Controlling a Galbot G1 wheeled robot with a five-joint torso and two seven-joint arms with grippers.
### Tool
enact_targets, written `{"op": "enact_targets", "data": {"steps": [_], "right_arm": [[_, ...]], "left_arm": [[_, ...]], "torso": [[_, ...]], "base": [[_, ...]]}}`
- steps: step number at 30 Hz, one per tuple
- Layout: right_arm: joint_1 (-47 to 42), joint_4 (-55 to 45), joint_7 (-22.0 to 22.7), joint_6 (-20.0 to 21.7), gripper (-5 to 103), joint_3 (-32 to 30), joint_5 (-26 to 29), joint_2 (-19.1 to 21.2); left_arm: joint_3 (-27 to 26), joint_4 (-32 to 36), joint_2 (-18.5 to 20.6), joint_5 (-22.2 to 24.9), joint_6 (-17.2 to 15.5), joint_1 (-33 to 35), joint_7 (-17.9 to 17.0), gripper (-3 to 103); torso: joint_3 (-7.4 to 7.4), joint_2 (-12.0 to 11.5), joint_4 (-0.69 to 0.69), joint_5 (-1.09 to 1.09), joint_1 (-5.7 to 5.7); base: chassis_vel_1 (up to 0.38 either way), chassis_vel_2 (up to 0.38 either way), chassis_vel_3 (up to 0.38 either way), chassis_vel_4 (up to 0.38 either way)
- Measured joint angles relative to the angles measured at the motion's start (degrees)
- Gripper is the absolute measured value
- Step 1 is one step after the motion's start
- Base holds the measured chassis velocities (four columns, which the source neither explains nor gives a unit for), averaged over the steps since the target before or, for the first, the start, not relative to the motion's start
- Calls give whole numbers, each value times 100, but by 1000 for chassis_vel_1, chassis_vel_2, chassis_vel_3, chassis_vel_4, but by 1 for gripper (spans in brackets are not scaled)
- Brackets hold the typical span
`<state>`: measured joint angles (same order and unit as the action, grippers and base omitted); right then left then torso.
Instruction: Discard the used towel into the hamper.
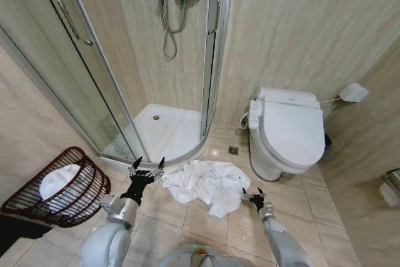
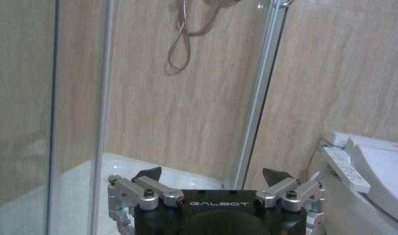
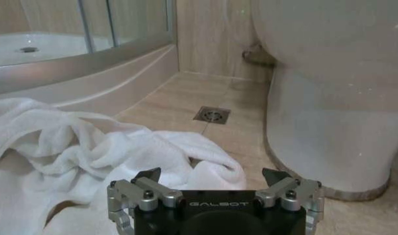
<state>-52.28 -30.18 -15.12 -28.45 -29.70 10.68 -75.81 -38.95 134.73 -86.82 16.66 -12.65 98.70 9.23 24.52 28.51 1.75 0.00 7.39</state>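
The left gripper (image 1: 148, 165) is held above the floor with its fingers spread and nothing between them, just beside the towel's left edge and pointing toward the shower. The right gripper (image 1: 252, 195) sits low near the towel's right edge, jaws likewise apart and empty.

The towel (image 1: 209, 184) lies crumpled on the tiled floor (image 1: 206, 223) between the two grippers, its long axis running roughly left to right in front of the shower tray (image 1: 169, 130). It is white, thick and loosely folded.

The hamper (image 1: 65, 187) stands well to the left, tipped so its mouth faces up and toward the robot; something white, possibly cloth, lies inside. A toilet (image 1: 289, 132) stands on the right, against beige walls.
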Motion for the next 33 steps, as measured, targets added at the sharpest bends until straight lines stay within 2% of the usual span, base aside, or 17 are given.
{"op": "enact_targets", "data": {"steps": [16, 26, 33], "right_arm": [[31, 38, -27, -252, 100, 24, -63, 56], [179, 169, 11, -467, 100, 20, -694, 152], [291, 58, 6, -478, 100, 42, -794, 257]], "left_arm": [[0, 0, 0, 0, 0, 0, 0, 100], [0, 0, 0, 0, 0, 0, 0, 100], [0, 0, 0, 0, 0, 0, 0, 100]], "torso": [[-243, -394, 0, 0, -150], [-402, -657, 0, 1, -252], [-496, -797, 0, 0, -298]], "base": [[0, 0, 0, 0], [0, 0, 0, 0], [0, 0, 0, 0]]}}
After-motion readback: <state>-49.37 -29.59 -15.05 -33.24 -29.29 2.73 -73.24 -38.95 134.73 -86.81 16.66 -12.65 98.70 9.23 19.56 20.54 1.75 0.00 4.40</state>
